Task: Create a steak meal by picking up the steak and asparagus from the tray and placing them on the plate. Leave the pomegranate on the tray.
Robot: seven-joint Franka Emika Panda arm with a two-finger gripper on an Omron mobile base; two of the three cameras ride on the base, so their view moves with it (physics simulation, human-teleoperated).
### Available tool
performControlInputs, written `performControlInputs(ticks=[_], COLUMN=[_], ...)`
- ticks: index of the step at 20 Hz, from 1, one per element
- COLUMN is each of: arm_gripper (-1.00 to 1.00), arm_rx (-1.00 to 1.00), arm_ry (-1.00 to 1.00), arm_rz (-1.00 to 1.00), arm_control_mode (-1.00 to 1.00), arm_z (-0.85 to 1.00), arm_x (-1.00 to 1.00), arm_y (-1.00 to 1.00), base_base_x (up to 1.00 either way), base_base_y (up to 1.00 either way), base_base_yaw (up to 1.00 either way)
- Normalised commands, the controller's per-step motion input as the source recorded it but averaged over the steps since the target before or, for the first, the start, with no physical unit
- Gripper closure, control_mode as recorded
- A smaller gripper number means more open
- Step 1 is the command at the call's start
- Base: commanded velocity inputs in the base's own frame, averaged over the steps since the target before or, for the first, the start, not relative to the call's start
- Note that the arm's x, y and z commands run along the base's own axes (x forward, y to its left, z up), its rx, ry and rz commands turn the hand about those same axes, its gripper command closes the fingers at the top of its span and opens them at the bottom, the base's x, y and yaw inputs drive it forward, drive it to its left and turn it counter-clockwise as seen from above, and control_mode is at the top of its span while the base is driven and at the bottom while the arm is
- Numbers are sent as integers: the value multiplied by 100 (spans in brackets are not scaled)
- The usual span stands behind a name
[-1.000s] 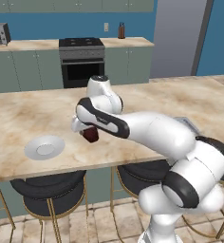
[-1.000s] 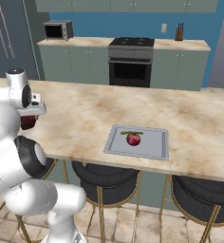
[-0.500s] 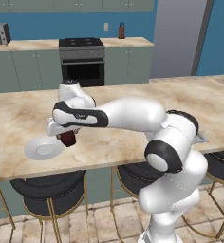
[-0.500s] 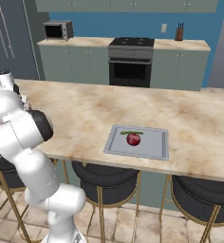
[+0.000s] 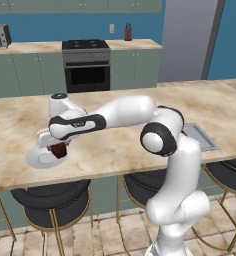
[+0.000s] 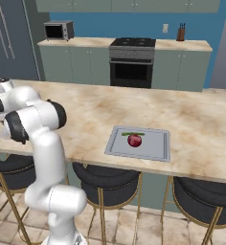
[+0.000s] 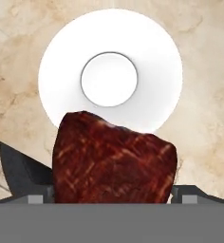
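The steak (image 7: 114, 161), a dark red-brown slab, sits between the fingers of my gripper (image 7: 111, 189), which is shut on it. It hangs just above the near edge of the round white plate (image 7: 109, 38). In the left base view the gripper (image 5: 57, 150) and steak (image 5: 59, 149) hover over the right side of the plate (image 5: 37, 160) at the counter's left end. The grey tray (image 6: 158, 149) lies far to the right, with the red pomegranate (image 6: 134, 140) and the thin green asparagus (image 6: 132, 133) on it.
The marble island counter (image 5: 115, 145) runs across both base views, with black stools (image 6: 110, 179) under its near edge. My arm stretches low over the counter from right to left. A stove and cabinets stand along the back wall.
My arm has swung left along the counter with the steak in the gripper, from the counter's middle to just over the plate. The things on the tray have not moved.
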Motion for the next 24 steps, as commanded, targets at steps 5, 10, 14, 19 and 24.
performControlInputs(ticks=[5, 10, 14, 19, 24], arm_gripper=[100, 100, 100, 100, 100], arm_rx=[0, 0, 0, 0, 0], arm_ry=[2, 2, 1, 0, 0], arm_rz=[0, 0, 0, 0, 0], arm_control_mode=[-100, -100, -100, -100, -100], arm_z=[-38, -30, -29, -34, -33], arm_x=[47, 43, 38, 29, 24], arm_y=[36, 13, 2, 0, 0], base_base_x=[0, 0, 0, 0, 0], base_base_y=[0, 0, 0, 0, 0], base_base_yaw=[0, 0, 0, 0, 0])
